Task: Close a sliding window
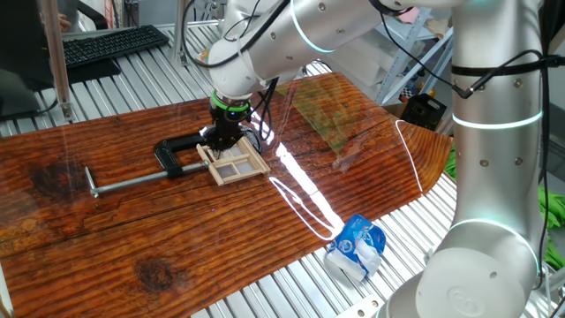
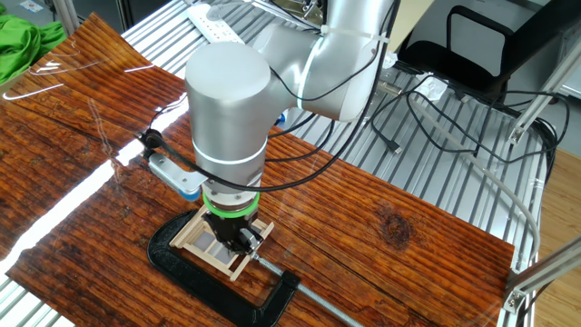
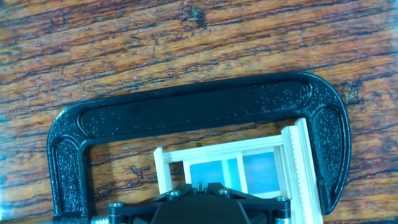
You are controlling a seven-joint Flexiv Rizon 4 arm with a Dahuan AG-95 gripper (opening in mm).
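Observation:
The sliding window is a small pale wood frame with panes, lying flat on the wooden table and held in a black C-clamp. My gripper points straight down onto the window's far end, fingers close together. In the other fixed view the gripper covers the middle of the window, inside the clamp. In the hand view the window shows bluish panes inside the clamp's arc; my gripper is at the bottom edge, jaws nearly touching, nothing visibly held.
The clamp's long silver rod runs left across the table. A crumpled blue and white bag lies off the table's front edge. A clear plastic sheet lies at the back right. A keyboard and green cloth lie beyond the table.

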